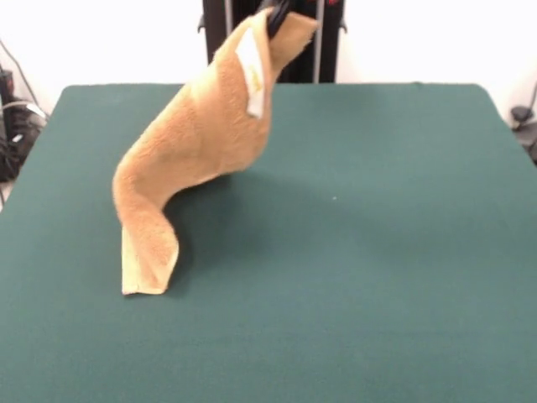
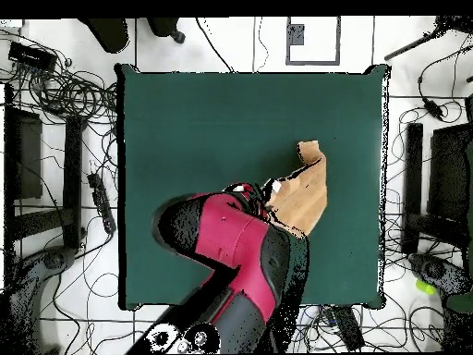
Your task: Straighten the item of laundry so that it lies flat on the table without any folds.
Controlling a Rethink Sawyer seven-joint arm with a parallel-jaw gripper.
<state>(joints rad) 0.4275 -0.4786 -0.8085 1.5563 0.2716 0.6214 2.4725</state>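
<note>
The orange-tan terry towel (image 1: 197, 138) hangs twisted from my gripper (image 1: 277, 17) at the top of the front view. The gripper is shut on the towel's upper corner, next to the white tag (image 1: 252, 80). The towel's lower end (image 1: 149, 264) rests folded on the dark green table (image 1: 377, 252) at the left. In the overhead view the towel (image 2: 305, 194) shows right of centre, partly hidden under the red and black arm (image 2: 240, 250); the gripper itself is hidden there.
The robot's black pedestal (image 1: 298, 59) stands behind the table's far edge. Cables and equipment lie on the floor around the table (image 2: 55, 92). Dark boxes stand at both sides of the table (image 2: 453, 176).
</note>
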